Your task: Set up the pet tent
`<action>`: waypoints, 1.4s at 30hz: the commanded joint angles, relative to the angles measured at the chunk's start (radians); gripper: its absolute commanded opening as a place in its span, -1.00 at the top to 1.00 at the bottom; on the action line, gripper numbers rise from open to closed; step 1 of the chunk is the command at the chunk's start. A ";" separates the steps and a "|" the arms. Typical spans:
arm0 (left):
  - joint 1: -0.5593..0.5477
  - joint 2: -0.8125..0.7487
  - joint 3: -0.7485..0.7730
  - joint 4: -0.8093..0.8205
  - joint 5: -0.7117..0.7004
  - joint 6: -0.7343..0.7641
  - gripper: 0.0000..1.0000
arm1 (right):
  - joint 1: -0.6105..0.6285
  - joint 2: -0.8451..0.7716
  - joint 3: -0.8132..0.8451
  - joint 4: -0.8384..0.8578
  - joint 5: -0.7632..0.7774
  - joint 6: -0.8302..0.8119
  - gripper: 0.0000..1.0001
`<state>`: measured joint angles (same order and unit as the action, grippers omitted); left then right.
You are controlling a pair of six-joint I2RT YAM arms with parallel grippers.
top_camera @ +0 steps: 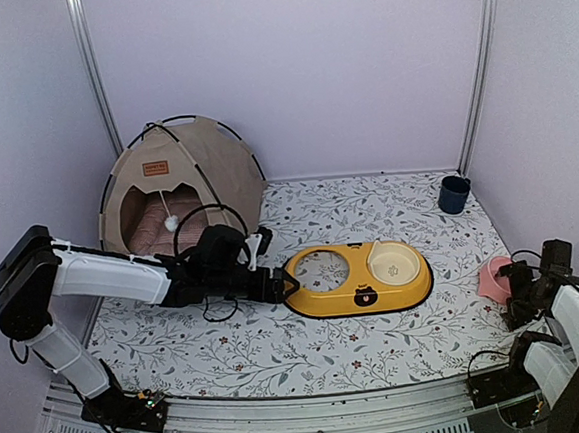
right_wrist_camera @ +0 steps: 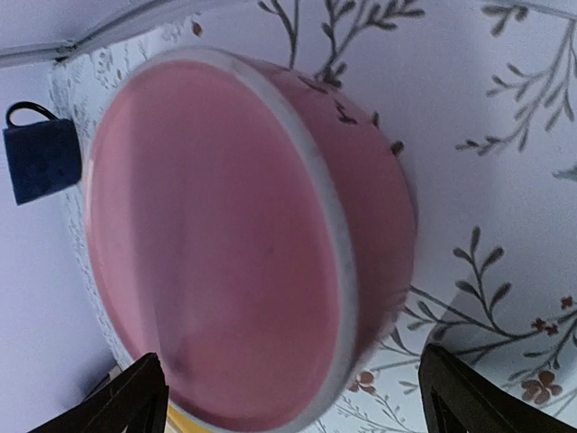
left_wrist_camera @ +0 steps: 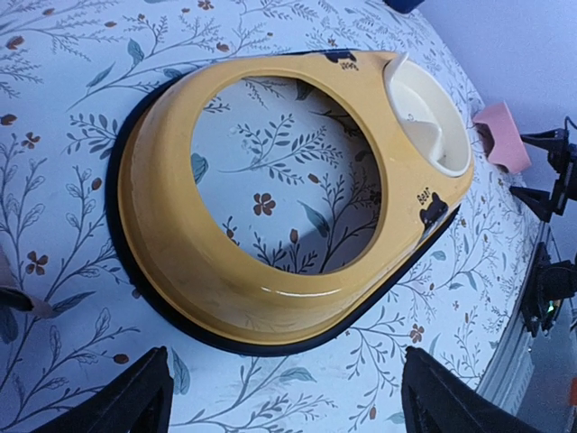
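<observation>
The tan pet tent (top_camera: 191,169) stands upright at the back left, its black crossed poles arched over it, a brown label above the arched doorway and a white pom-pom (top_camera: 172,223) hanging in it. A pink cushion (top_camera: 155,232) lies inside. My left gripper (top_camera: 287,283) is open and empty, low over the cloth, right of the tent and just short of the yellow bowl stand (top_camera: 358,279); in the left wrist view its fingertips (left_wrist_camera: 144,397) flank the stand's near rim (left_wrist_camera: 225,298). My right gripper (top_camera: 508,281) is open beside a pink bowl (right_wrist_camera: 243,244).
The yellow stand has one open ring (left_wrist_camera: 288,171) and a cream bowl (top_camera: 393,261) in the other. A dark blue mug (top_camera: 454,193) stands at the back right. The pink bowl (top_camera: 493,278) sits near the right edge. A floral cloth (top_camera: 280,348) covers the table.
</observation>
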<state>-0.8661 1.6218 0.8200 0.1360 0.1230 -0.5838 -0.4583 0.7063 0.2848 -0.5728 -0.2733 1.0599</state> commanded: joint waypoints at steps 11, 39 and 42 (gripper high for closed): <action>0.028 -0.045 -0.012 -0.004 0.001 0.011 -0.77 | 0.000 0.160 -0.136 0.580 -0.058 0.108 -0.98; 0.031 -0.042 0.053 -0.071 0.007 0.015 -0.77 | 0.000 0.644 -0.164 1.279 -0.138 0.257 -0.88; 0.030 -0.041 0.063 -0.076 0.012 0.018 -0.77 | 0.002 0.716 -0.163 1.378 -0.161 0.332 -0.86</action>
<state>-0.8467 1.5955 0.8486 0.0795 0.1242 -0.5831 -0.4587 1.3445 0.1425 0.6716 -0.4404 1.2331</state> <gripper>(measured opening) 0.883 0.934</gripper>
